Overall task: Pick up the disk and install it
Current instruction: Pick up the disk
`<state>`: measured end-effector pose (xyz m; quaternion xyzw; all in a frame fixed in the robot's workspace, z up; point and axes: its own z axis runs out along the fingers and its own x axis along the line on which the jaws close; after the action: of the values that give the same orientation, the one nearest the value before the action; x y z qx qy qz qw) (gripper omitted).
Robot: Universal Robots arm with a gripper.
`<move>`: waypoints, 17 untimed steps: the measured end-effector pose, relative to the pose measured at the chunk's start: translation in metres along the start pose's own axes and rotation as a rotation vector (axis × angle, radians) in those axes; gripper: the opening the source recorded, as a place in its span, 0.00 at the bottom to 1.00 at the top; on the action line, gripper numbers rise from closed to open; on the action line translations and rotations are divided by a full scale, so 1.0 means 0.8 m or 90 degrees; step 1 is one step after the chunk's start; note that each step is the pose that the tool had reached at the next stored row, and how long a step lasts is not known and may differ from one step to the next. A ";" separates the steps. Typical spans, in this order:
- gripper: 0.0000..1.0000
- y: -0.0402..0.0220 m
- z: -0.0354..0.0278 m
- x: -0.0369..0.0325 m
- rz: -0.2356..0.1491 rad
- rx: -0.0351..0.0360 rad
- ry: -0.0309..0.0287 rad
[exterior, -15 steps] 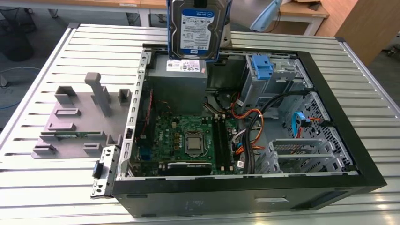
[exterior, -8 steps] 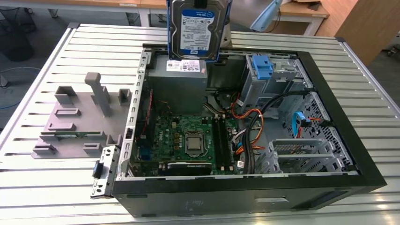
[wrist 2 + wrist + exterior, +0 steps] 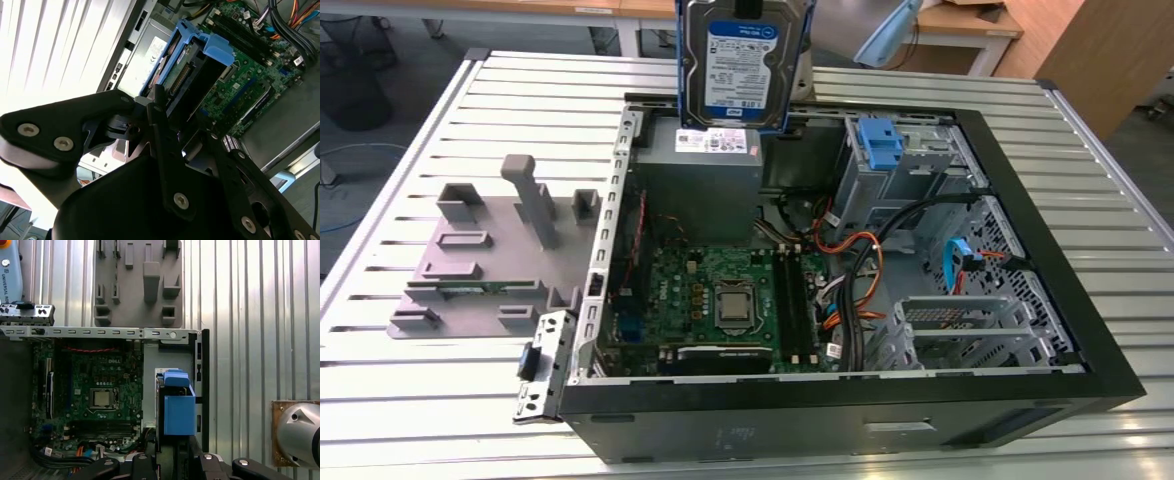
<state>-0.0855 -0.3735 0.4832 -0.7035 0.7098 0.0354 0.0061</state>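
Note:
The disk point(image 3: 744, 65), a silver drive with a white-and-blue label in a blue carrier, hangs upright in the air over the back of the open computer case point(image 3: 854, 398), just above the grey power-supply box point(image 3: 700, 165). My gripper point(image 3: 177, 107) is shut on its upper end, with a black finger on each side. In the first wrist view the disk point(image 3: 178, 407) shows edge-on with its blue carrier, held by the gripper point(image 3: 172, 454) above the power supply and beside the motherboard point(image 3: 95, 390).
The case lies open on a slatted metal table point(image 3: 427, 420). Inside are the green motherboard point(image 3: 720, 295), bundles of cables point(image 3: 854, 270), and a drive cage with blue tabs point(image 3: 887, 145) at the back right. A grey plastic stand with posts point(image 3: 494, 250) sits left of the case.

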 end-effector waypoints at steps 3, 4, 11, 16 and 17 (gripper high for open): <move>0.35 0.0000 0.0000 0.0008 0.000 0.0001 0.0000; 0.35 0.0000 -0.0001 0.0011 0.000 0.0000 0.0000; 0.35 0.0000 -0.0002 0.0040 0.000 0.0000 -0.0001; 0.35 -0.0001 -0.0004 0.0068 0.000 0.0000 0.0000; 0.35 -0.0001 -0.0004 0.0075 0.000 0.0000 -0.0001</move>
<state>-0.0855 -0.3796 0.4832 -0.7035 0.7098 0.0354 0.0062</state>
